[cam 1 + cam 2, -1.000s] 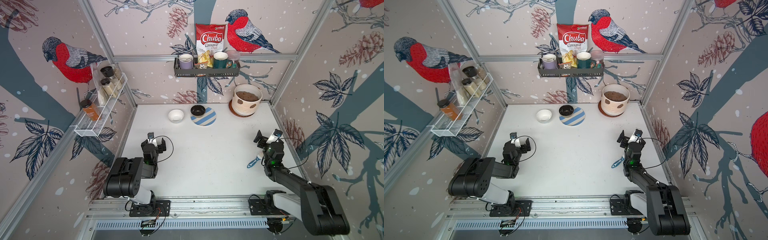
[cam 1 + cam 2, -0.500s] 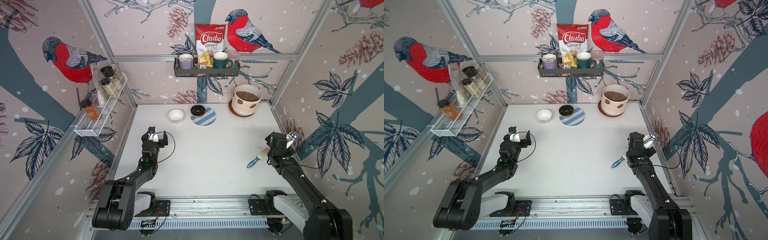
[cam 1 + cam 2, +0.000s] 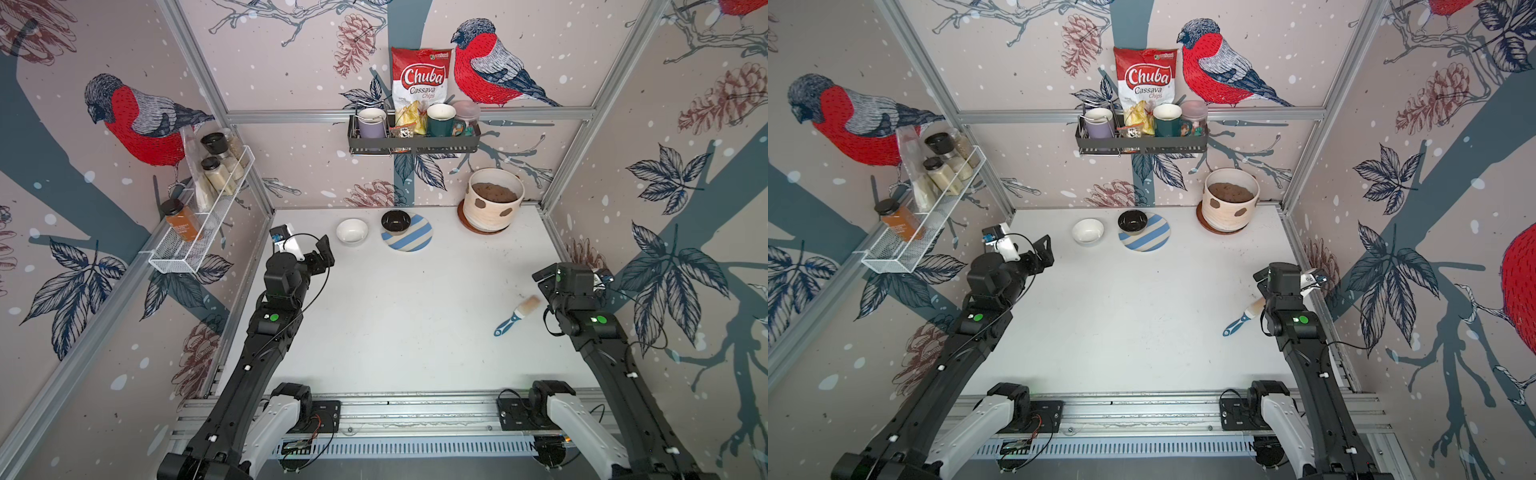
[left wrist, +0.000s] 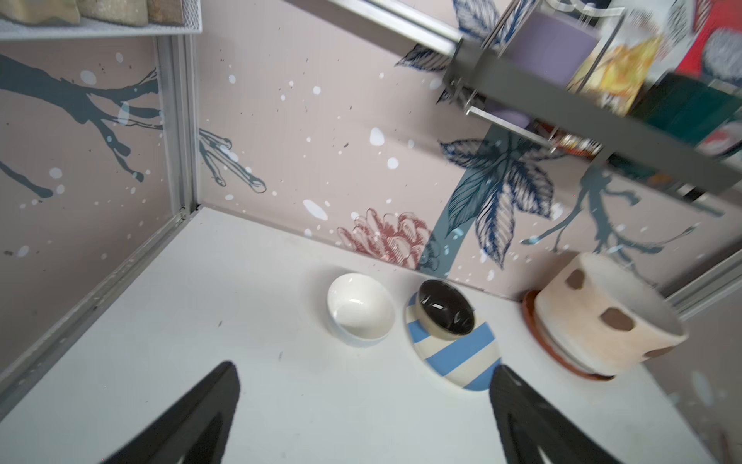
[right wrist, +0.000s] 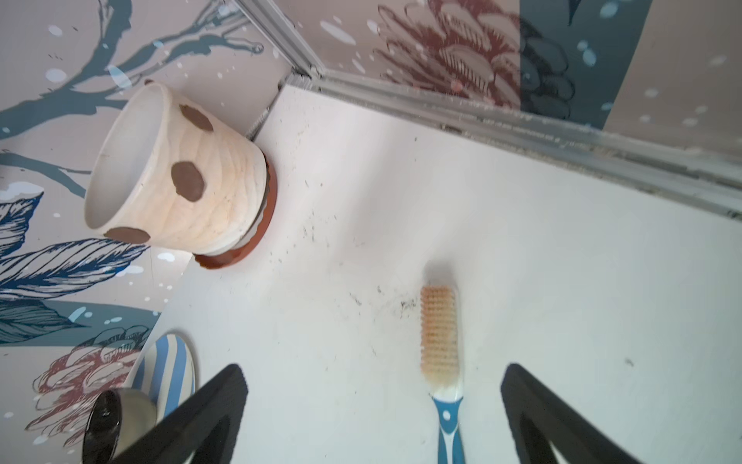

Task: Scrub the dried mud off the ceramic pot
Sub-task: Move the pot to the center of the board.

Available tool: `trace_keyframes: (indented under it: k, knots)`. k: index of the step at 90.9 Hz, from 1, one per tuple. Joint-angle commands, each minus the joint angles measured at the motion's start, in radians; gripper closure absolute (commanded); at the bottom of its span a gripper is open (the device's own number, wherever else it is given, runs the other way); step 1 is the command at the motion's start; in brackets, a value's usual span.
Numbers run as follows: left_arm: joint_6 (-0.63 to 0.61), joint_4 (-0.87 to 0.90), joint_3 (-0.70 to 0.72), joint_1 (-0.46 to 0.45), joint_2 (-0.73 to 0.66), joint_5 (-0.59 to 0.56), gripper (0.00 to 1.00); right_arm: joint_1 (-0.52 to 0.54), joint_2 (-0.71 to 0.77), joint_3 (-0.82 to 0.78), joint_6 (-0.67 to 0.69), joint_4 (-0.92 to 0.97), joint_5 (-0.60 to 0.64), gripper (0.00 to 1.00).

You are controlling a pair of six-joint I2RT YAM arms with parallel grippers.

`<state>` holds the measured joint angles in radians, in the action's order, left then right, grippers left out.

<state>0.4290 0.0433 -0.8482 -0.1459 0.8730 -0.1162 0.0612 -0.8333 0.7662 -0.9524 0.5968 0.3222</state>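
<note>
The ceramic pot (image 3: 492, 205) (image 3: 1229, 201) is cream, ribbed and filled with soil. It stands on a brown saucer in the back right corner. Brown patches of dried mud (image 5: 188, 180) (image 4: 614, 319) (image 3: 479, 204) stick to its side wall. A scrub brush (image 3: 517, 314) (image 5: 438, 333) with a blue-white handle lies flat on the table at the right. My right gripper (image 5: 373, 367) (image 3: 544, 277) hovers open over it, the handle lying well below the jaws, untouched. My left gripper (image 4: 363, 367) (image 3: 321, 254) is open and empty at the left, facing the bowls.
A white bowl (image 3: 352, 230) and a black bowl (image 3: 396, 219) on a striped plate (image 3: 411, 241) sit along the back. A black wall shelf (image 3: 413, 143) holds mugs and a chips bag. A wire rack (image 3: 195, 241) with jars juts from the left wall.
Both arms have unfolded and reached forward. The right gripper swung round to the brush's bristle end. The left gripper moved toward the back left. Both stayed open.
</note>
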Motion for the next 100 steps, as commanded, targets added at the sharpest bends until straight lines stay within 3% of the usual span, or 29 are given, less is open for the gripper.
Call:
trace_keyframes:
  k: [1, 10, 19, 35, 53, 61, 77, 86, 100]
  knots:
    - [0.167, 0.270, -0.079, 0.015, 0.004, 0.002, 0.03, 0.025, -0.010, 0.035, -0.032, 0.082, -0.012, 0.00]
    - [0.035, 0.206, -0.098, 0.022, 0.020, 0.216, 0.03, 0.036, -0.008, 0.058, -0.070, 0.102, 0.015, 0.00]
    - [-0.037, 0.155, -0.102, -0.005, 0.037, 0.322, 0.04, 0.085, -0.040, 0.116, -0.050, 0.106, 0.001, 0.00]
    - [-0.129, 0.177, -0.148, -0.096, 0.106, 0.317, 0.03, 0.199, -0.150, 0.217, -0.022, 0.109, 0.068, 0.00]
    - [-0.319, 0.220, -0.222, -0.321, 0.210, 0.173, 0.03, 0.273, -0.278, 0.334, -0.042, 0.077, 0.114, 0.00]
    - [-0.394, 0.276, -0.280, -0.385, 0.281, 0.149, 0.04, 0.276, -0.343, 0.387, -0.015, 0.029, 0.075, 0.00]
    - [-0.674, 0.346, -0.305, -0.540, 0.400, 0.121, 0.03, 0.274, -0.518, 0.532, -0.032, 0.020, 0.101, 0.04]
    - [-0.803, 0.303, -0.234, -0.592, 0.432, 0.153, 0.04, 0.250, -0.630, 0.652, -0.035, 0.054, 0.098, 0.02]
    - [-0.861, 0.152, -0.104, -0.651, 0.455, 0.201, 0.03, 0.162, -0.805, 0.829, 0.035, 0.123, 0.009, 0.00]
